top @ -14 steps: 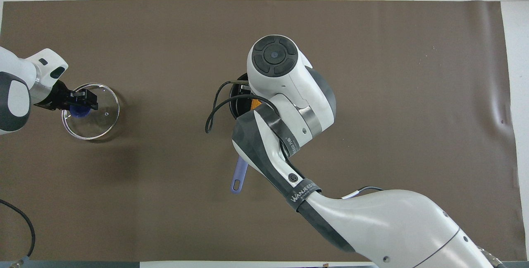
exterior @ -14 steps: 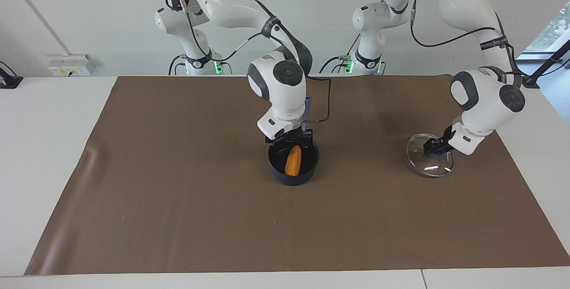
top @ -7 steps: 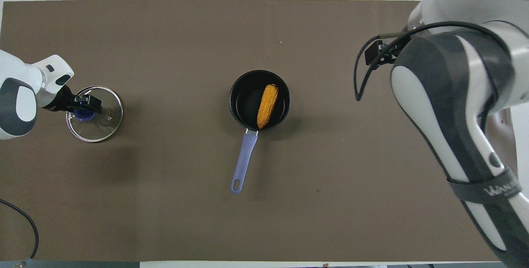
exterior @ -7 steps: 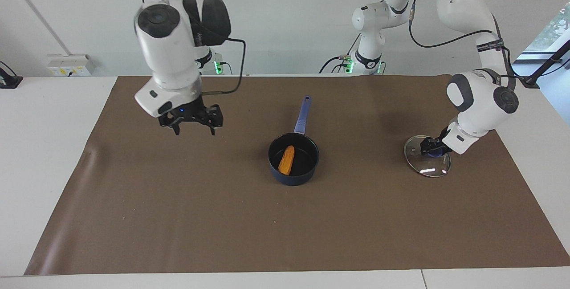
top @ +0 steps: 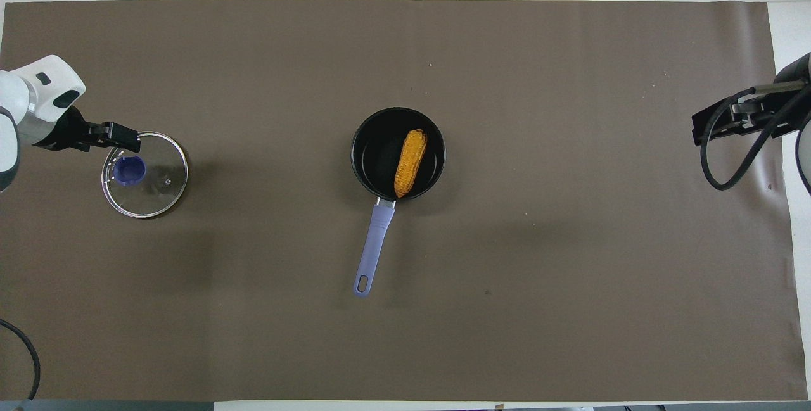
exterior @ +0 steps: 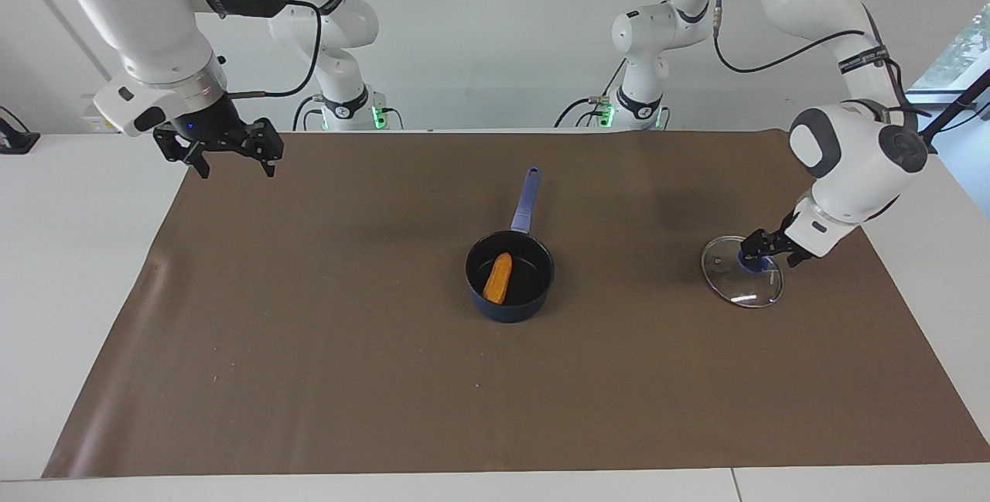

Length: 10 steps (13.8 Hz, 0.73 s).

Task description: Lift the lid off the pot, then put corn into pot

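The dark blue pot (exterior: 506, 309) stands uncovered in the middle of the brown mat, its long handle (exterior: 524, 200) pointing toward the robots. The orange-yellow corn (exterior: 497, 278) lies inside it, also seen in the overhead view (top: 410, 154) within the pot (top: 375, 161). The glass lid (exterior: 744, 287) lies flat on the mat toward the left arm's end, its blue knob (top: 130, 170) uncovered. My left gripper (exterior: 767, 249) is open just above the lid's knob side, holding nothing. My right gripper (exterior: 232, 162) is open and empty, raised over the mat's edge at the right arm's end.
The brown mat (exterior: 309, 347) covers most of the white table. A wall socket box (exterior: 104, 123) sits at the table's back near the right arm. A cable (top: 728, 164) hangs from the right arm's wrist.
My right gripper let the corn go in the pot, then rose and swung away to the right arm's end. My left gripper has let go of the lid's knob and lifted slightly.
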{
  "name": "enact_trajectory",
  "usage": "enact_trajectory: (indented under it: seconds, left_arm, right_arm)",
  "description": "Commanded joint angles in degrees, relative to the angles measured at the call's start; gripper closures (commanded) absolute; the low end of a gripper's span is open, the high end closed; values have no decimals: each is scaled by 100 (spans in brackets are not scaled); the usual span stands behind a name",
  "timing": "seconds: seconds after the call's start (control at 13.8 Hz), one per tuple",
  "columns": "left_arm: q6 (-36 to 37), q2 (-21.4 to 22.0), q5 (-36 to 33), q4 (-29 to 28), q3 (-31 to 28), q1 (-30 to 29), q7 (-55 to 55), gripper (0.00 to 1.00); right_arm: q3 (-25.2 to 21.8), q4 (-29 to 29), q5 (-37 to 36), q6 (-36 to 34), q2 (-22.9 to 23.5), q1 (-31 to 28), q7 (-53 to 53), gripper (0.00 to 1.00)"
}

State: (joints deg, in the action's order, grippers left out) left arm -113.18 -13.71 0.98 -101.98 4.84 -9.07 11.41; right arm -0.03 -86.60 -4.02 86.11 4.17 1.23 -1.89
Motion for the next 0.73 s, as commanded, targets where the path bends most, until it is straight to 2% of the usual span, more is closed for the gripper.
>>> enact_trajectory:
  seconds: [0.0, 0.15, 0.36, 0.51, 0.65]
  left_arm:
    - [1119, 253, -351, 721, -36, 256, -320, 0]
    - [1631, 735, -441, 768, 17, 292, -543, 0]
    - [2133, 1246, -432, 523, 44, 379, -534, 0]
    - [2073, 1650, -414, -117, -18, 573, -639, 0]
    - [1898, 1775, -362, -366, -36, 740, -937, 0]
  right_arm:
    - [-49, -910, -81, 599, -522, 0, -258, 0]
    - [-137, -1199, -64, 758, -662, -17, -347, 0]
    - [-243, -1219, -19, 750, -663, -9, -365, 0]
    - [-243, -1201, 16, 750, -636, 0, -356, 0]
    - [-252, -1114, 33, 741, -584, -9, -356, 0]
